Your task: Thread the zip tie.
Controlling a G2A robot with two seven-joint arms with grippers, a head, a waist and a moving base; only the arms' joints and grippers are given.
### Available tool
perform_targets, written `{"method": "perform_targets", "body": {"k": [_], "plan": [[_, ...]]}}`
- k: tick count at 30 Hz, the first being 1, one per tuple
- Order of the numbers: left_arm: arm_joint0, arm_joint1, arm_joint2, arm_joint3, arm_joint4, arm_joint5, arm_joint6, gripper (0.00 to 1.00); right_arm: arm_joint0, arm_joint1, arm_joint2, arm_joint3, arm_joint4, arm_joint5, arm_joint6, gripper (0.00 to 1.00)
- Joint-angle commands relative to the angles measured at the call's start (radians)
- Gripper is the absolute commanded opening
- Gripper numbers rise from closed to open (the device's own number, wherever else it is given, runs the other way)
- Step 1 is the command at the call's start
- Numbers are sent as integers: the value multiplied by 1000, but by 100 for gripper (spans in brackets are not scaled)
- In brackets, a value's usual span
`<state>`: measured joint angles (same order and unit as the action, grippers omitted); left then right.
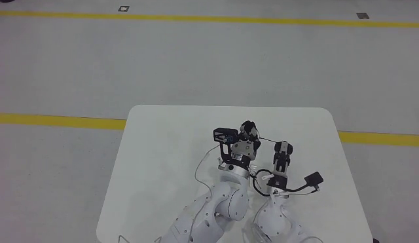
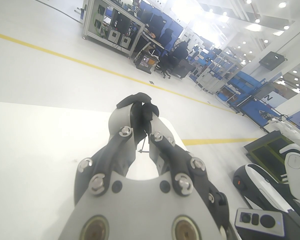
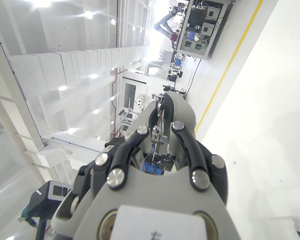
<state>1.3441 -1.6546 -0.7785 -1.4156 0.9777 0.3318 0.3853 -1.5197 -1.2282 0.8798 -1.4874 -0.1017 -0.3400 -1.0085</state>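
Pinching zip tie (image 2: pixel 145 144), left end effector (image 2: pixel 143 106), tie mostly hidden.

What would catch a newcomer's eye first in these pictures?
Over the far middle of the white table, the left gripper pinches a thin black zip tie that runs toward the right gripper beside it. A yellow line crosses the floor by the table's far end.

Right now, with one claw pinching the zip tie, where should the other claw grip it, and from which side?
Probably the thin free stretch of the zip tie, clear of the left claw, which is shut on one end. The strap runs out sideways toward the right claw, so come from that side, closing across the strap near its far end.
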Motion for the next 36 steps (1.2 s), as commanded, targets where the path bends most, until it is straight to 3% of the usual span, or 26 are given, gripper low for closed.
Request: {"method": "perform_targets", "body": {"k": [1, 15, 25, 30, 36], "plan": [[0, 0, 0, 0, 0, 0, 0, 0, 1, -2, 0, 3, -2, 0, 0, 2], [1, -2, 20, 0, 79, 8, -13, 0, 15, -20, -5, 55, -42, 0, -5, 0], [-2, -24, 15, 36, 171, 8, -39, 0, 52, -39, -43, 149, -120, 0, -68, 0], [3, -34, 12, 38, 190, 8, -47, 0, 62, -46, -51, 159, -114, 0, -78, 0], [2, -35, 13, 42, 194, 8, -52, 0, 61, -48, -49, 154, -107, 0, -85, 0]]}}
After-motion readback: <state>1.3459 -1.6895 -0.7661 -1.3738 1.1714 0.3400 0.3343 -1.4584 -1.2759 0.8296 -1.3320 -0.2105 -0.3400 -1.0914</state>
